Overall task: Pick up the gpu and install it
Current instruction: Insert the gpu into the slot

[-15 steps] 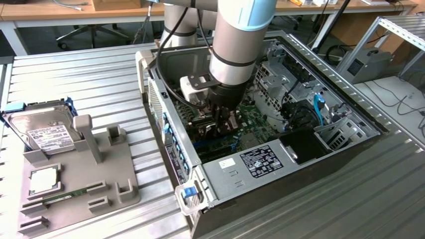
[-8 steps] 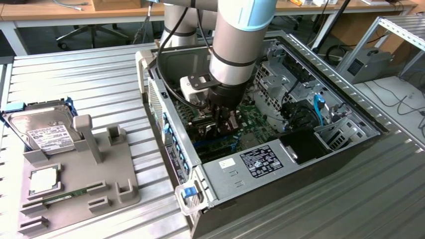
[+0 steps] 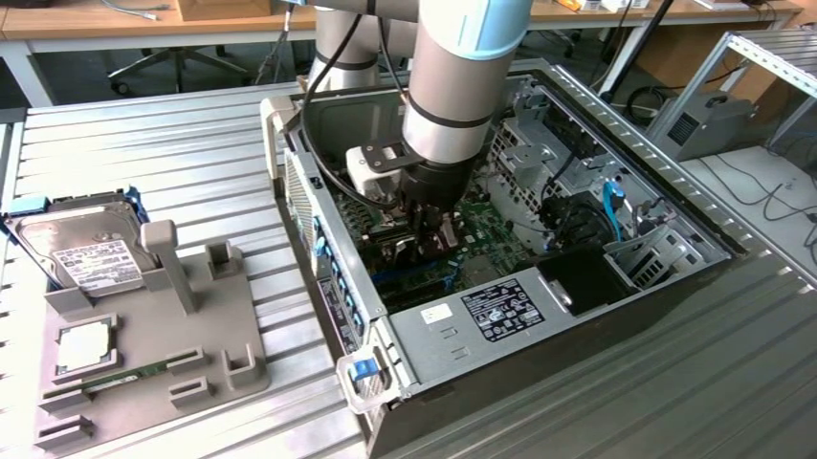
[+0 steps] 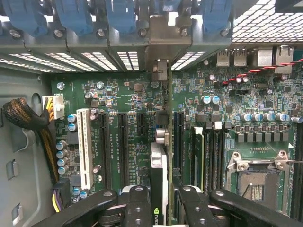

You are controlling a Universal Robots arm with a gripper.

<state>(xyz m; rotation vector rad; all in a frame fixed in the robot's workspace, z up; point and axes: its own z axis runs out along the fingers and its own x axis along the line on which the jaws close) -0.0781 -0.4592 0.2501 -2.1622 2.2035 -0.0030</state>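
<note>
The gpu (image 4: 160, 163) shows edge-on in the wrist view as a thin silver and black card standing upright over the green motherboard (image 4: 128, 94). Its metal bracket (image 4: 165, 42) lies against the case's rear slot openings. My gripper (image 4: 163, 196) is shut on the card, one black finger (image 4: 138, 203) on each side. The card runs between the long black expansion slots (image 4: 122, 146); whether it is seated I cannot tell. In the exterior view the gripper (image 3: 428, 229) reaches down inside the open computer case (image 3: 511, 320), the gpu (image 3: 415, 256) a dark shape under it.
A white slot (image 4: 85, 146) and a bundle of cables (image 4: 28, 118) lie to one side of the card, an empty CPU socket (image 4: 258, 177) to the other. On the exterior view's left a grey holder (image 3: 191, 335) carries a hard drive (image 3: 83, 253), a chip (image 3: 83, 344) and a RAM stick (image 3: 128, 375).
</note>
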